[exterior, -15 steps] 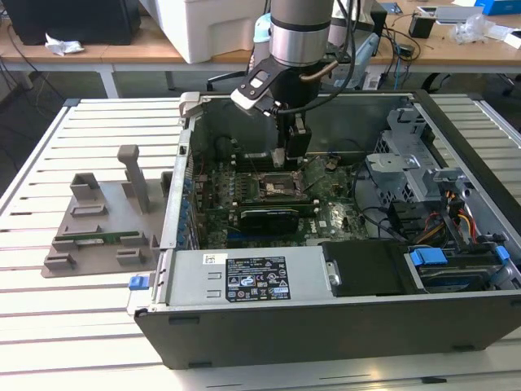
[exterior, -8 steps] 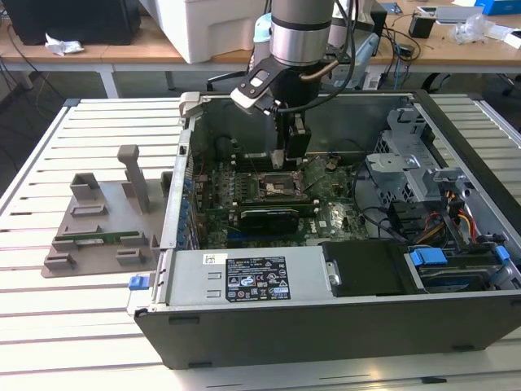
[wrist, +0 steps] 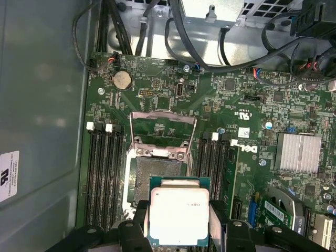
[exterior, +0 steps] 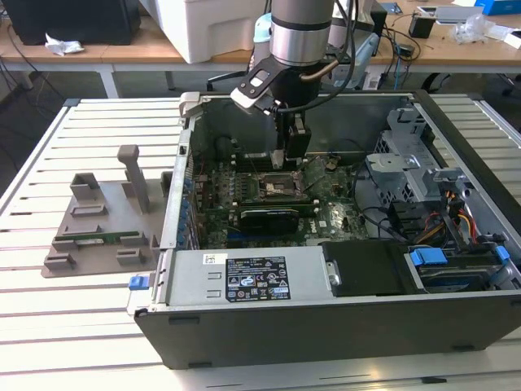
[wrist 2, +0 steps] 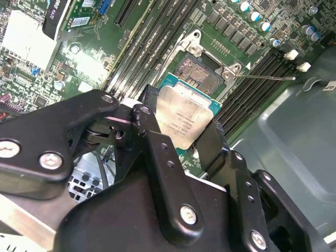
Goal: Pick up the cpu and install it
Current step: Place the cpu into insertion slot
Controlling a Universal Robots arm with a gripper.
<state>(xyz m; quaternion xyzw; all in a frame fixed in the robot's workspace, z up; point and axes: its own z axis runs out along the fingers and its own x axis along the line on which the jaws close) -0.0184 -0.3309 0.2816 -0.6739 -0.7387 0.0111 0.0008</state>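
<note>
**Q:** How does the gripper stand?

**A:** Its two black fingers are clamped on opposite edges of the cpu. The chip's silvery plate faces the camera in both wrist views.

**Q:** Where is the cpu?

**A:** It is held in the air over the motherboard, overlapping one edge of the open socket and not seated in it. The socket's metal load plate is swung open, and memory slots flank the socket on both sides.

**Q:** And farther out?

**A:** In the exterior view the arm reaches down into the open computer case, which lies on a slatted table. A grey fixture sits beside the case on the exterior view's left.
</note>
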